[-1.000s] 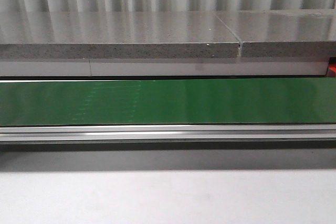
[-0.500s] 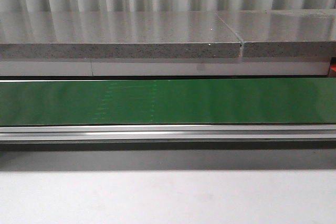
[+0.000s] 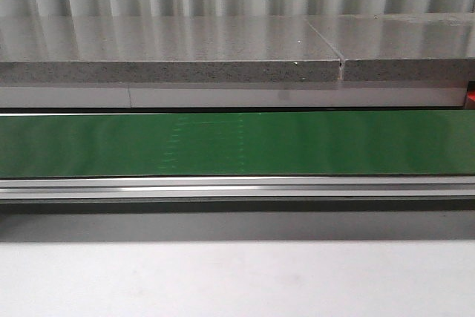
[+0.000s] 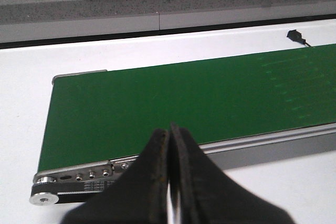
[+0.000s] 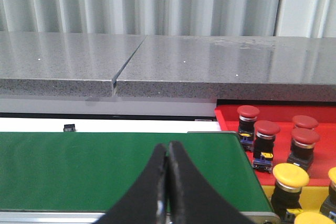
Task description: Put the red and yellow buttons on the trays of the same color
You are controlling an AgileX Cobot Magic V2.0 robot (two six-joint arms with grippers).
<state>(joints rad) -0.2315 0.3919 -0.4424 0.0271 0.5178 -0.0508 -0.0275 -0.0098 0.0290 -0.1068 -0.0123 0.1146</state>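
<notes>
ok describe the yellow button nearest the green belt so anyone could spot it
In the right wrist view, find the green conveyor belt, then the red tray past its end. In front of the red-capped push buttons stands the yellow mushroom-capped push button, closest to the belt.

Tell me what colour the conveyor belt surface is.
Green conveyor belt, seen best in the front view.

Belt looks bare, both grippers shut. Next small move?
Probably open the right gripper and hold above the green belt. No button rides the belt; red buttons and yellow buttons already sit beyond its end, and shut fingers cannot grasp.
</notes>
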